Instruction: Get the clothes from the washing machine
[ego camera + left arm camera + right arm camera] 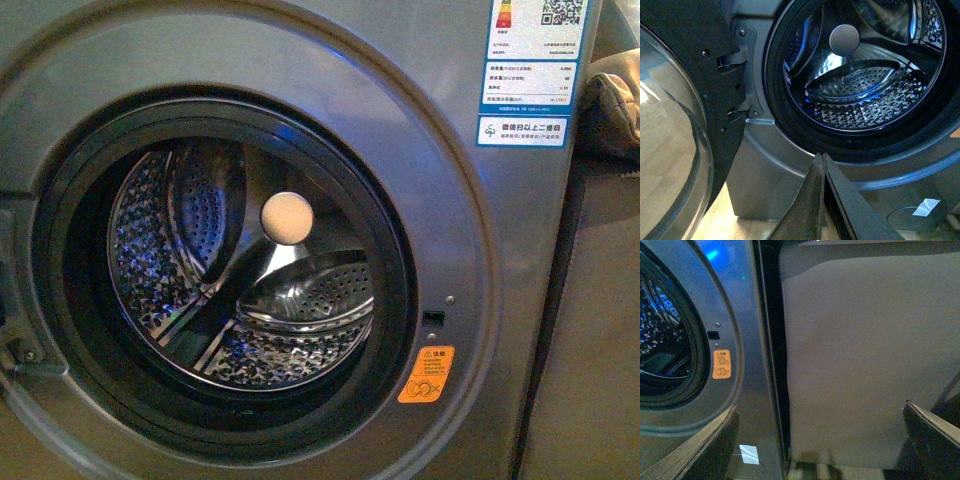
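The front view faces the washing machine [470, 300] square on, with its porthole open and the perforated steel drum [250, 290] lit inside; a pale round disc [287, 217] sits at the back of the drum, and no arm shows in this view. The clothes cannot be seen in any of the 3 views; what shows of the drum holds only bare metal and its paddles, though the lowest part is hidden behind the black rim. The orange warning sticker [427, 374] sits just right of the porthole, with a blue-edged label [528, 60] near the top corner and a crumpled pale cloth [612, 105] beyond the machine's right edge. Only the left wrist view shows the glass door [670, 150] swung wide on its hinge [742, 75], and the left tool [821, 165] with its 2 fingers pressed together, empty, pointing at the rim below the drum. The right wrist view alone shows a flat grey panel [865, 365] beside the machine, a dark gap between them; the right tool [820, 440] has its fingers spread wide apart, holding nothing, and faces that panel rather than the porthole.
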`<action>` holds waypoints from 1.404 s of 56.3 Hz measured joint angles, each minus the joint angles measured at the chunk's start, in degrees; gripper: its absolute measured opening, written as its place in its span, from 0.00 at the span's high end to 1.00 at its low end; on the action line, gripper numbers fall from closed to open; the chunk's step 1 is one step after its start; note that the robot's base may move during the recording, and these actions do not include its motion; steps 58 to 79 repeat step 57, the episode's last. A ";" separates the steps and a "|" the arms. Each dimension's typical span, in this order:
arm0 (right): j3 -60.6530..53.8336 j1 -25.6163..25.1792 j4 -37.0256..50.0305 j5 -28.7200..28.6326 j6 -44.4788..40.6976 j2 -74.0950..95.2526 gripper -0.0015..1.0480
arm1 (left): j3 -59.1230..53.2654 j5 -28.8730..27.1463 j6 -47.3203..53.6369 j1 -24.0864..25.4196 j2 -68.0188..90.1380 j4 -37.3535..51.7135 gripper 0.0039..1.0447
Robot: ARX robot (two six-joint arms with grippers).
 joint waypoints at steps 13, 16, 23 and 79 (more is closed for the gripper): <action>0.00 0.00 0.00 0.02 0.00 0.00 0.07 | -1.51 0.00 0.00 0.00 -3.67 -2.12 0.97; 0.00 0.00 0.00 0.02 0.00 0.00 0.07 | -2.56 0.00 0.02 0.00 -4.68 -1.70 0.97; 0.00 0.00 0.00 0.02 0.00 0.00 0.07 | -2.60 0.00 0.02 0.00 -13.11 -10.56 0.97; 0.00 0.00 0.00 0.00 0.00 0.00 0.07 | -2.60 0.00 0.02 0.00 -14.58 -11.30 0.11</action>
